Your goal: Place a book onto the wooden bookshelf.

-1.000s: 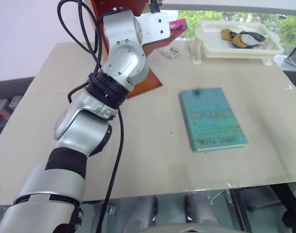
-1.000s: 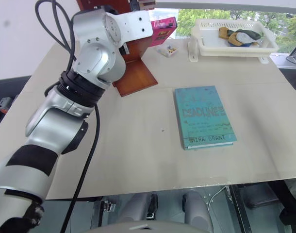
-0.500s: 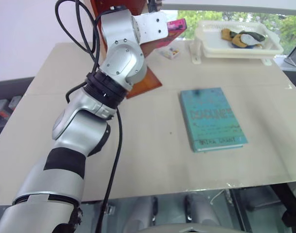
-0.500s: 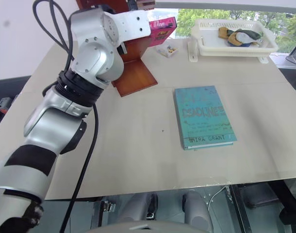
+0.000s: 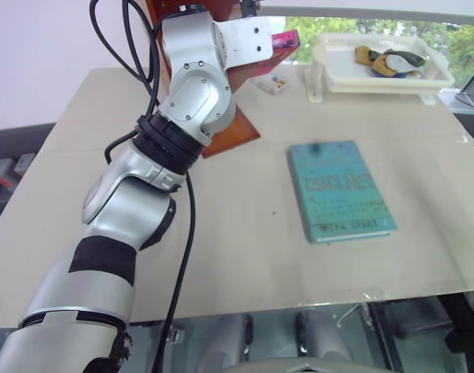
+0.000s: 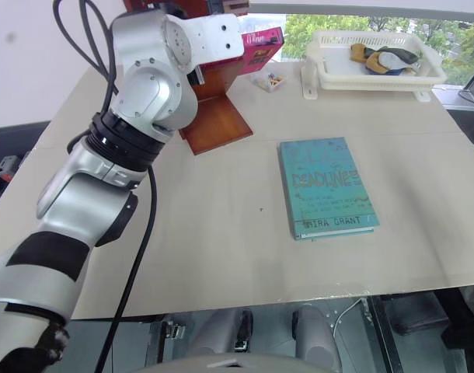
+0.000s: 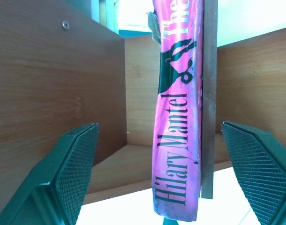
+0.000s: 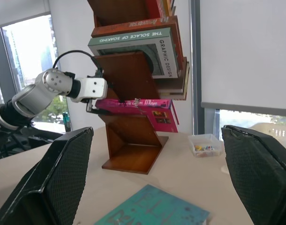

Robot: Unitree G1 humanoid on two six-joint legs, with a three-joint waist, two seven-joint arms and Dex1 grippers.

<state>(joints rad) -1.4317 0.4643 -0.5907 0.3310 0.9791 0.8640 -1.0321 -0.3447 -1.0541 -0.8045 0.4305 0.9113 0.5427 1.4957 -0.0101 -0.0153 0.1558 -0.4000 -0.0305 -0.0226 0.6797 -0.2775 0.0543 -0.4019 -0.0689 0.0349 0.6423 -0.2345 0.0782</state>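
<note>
The pink book (image 7: pixel 178 140) lies on a lower tier of the wooden bookshelf (image 8: pixel 129 79), one end sticking out past the shelf's side (image 6: pixel 260 43). My left gripper (image 7: pixel 159 125) is open at the book's other end. Its two fingers (image 7: pixel 72 168) stand wide on either side of the spine, clear of the cover. Seen from the right wrist, the left gripper (image 8: pixel 92 107) sits level at the shelf's edge. Off to the side, my right gripper (image 8: pixel 157 129) is open with nothing between its fingers, aimed at the shelf from across the table.
A teal book (image 5: pixel 339 189) lies flat on the beige table (image 5: pixel 221 233), right of centre. At the back right stands a white tray (image 5: pixel 381 66) holding a few items. A small clear box (image 5: pixel 272 81) sits near the shelf's foot. Upper tiers carry other books (image 8: pixel 138 42).
</note>
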